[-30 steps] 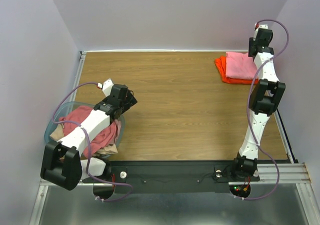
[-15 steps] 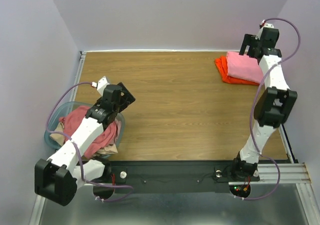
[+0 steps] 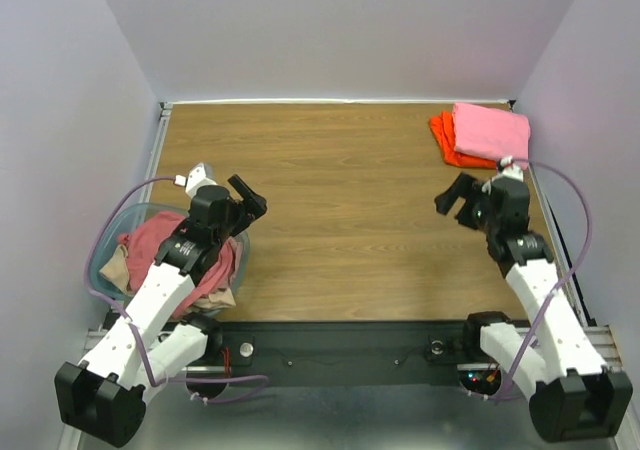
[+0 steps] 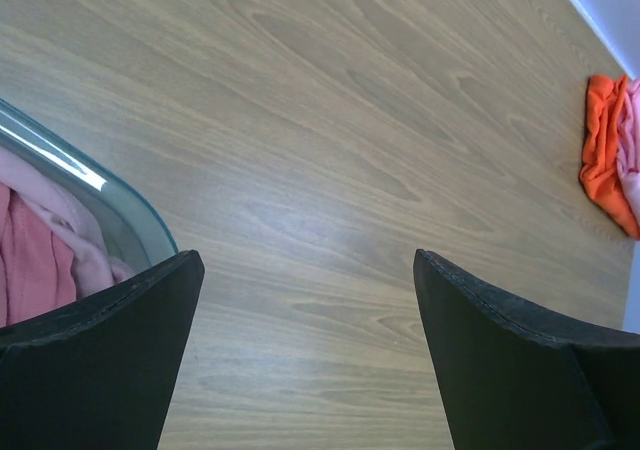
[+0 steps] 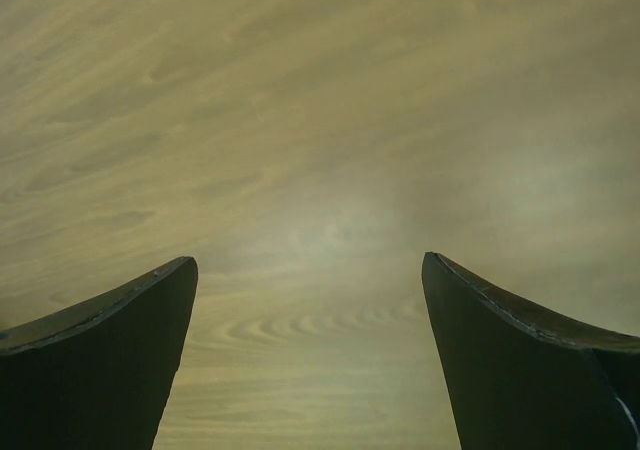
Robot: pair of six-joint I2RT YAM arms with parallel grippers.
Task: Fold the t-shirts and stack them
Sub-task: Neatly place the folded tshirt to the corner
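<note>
**Both grippers wide open and empty, two shirts stacked in the far corner, the rest in the tub**

Starting from the bottom of the top view: both arm bases sat on the black rail [image 3: 340, 350] along the near edge of the table [image 3: 350, 190].

Just up from there on the lower left was the clear bluish tub [image 3: 100, 260]. It had a dusty rose shirt [image 3: 150, 232] bunched up in it and a tan shirt [image 3: 115, 265] poking out along its left side.

The left gripper [image 3: 248, 195] hung at the tub's upper right rim with its jaws spread wide and nothing between them. Its own camera showed the same gripper [image 4: 305, 260] over bare wood, with the tub's rim [image 4: 90, 175] curving in at the left of the frame.

On the right side, about mid-height in the top view, the right gripper [image 3: 452, 198] was also spread wide and empty, pointing left over the table. In the wrist view [image 5: 310, 260] there was only wood grain between the fingers.

Farthest back, in the upper right corner, the light pink shirt [image 3: 490, 130] lay folded on top of the orange shirt [image 3: 443, 135]. The orange one stuck out along the pink one's left edge. The pile was apart from both grippers.
</note>
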